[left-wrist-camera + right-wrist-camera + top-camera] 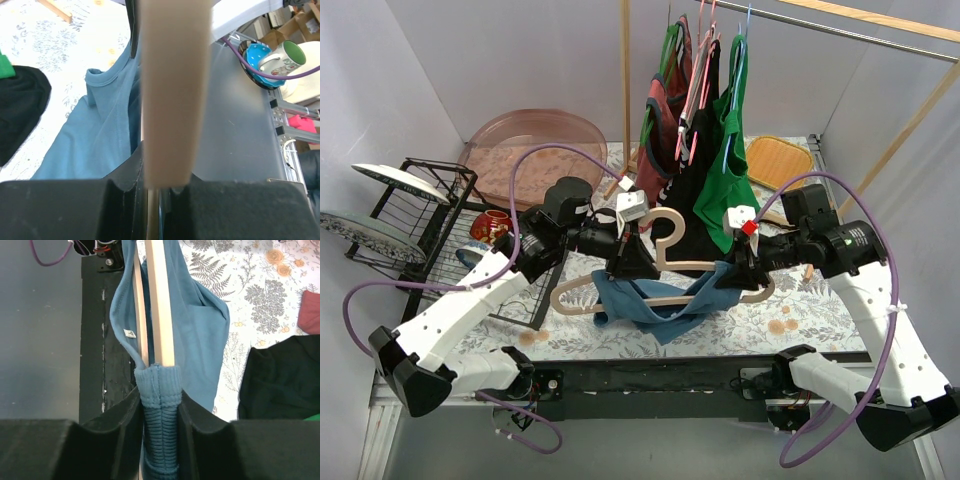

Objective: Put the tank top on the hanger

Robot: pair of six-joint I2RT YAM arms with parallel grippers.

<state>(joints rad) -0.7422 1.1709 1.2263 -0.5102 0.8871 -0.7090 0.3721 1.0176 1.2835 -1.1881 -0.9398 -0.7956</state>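
Observation:
The pale wooden hanger (665, 280) is held above the table between both arms. My left gripper (625, 262) is shut on its left arm, which fills the left wrist view (167, 90). The teal-blue tank top (645, 300) hangs from the hanger, bunched below it. My right gripper (742, 270) is shut on the tank top's ribbed strap (159, 390), wrapped over the hanger's right arm (161, 305). The teal-blue fabric also shows in the left wrist view (97, 130).
Green (732, 150), black (698, 190) and red tops hang on thin hangers from a rail behind. A pink tray (535, 150), a black wire rack (430, 220) with plates and a red cup (492, 225) stand at the left. A wooden tray (778, 160) lies back right.

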